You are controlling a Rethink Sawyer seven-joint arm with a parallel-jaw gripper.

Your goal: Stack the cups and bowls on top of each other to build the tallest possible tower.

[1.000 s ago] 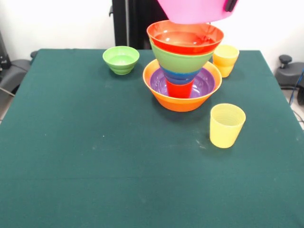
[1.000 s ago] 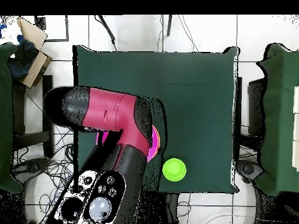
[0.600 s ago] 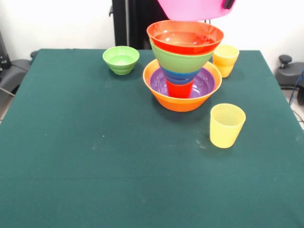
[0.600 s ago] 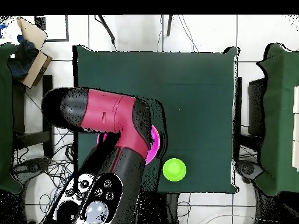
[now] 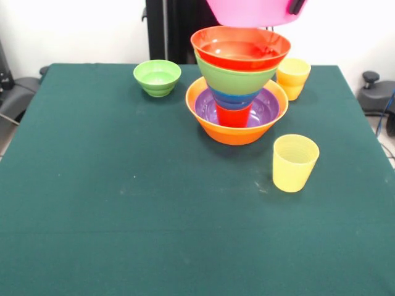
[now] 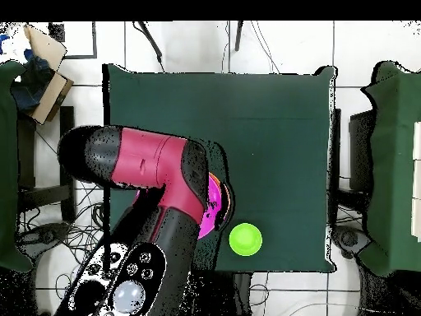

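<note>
My hand grips the pink bowl by its rim, held in the air above the tower, which stands near the tabletop's far edge. A small green bowl and two yellow cups sit around it

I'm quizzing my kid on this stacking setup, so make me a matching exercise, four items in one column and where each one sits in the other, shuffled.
Items:
1. pink bowl
2. small green bowl
3. purple bowl
4. red-orange bowl

Places:
A. top of the tower
B. alone on the table
C. held in the air above the tower
D. inside the large orange bowl

Pairs: 1-C, 2-B, 3-D, 4-A
</note>
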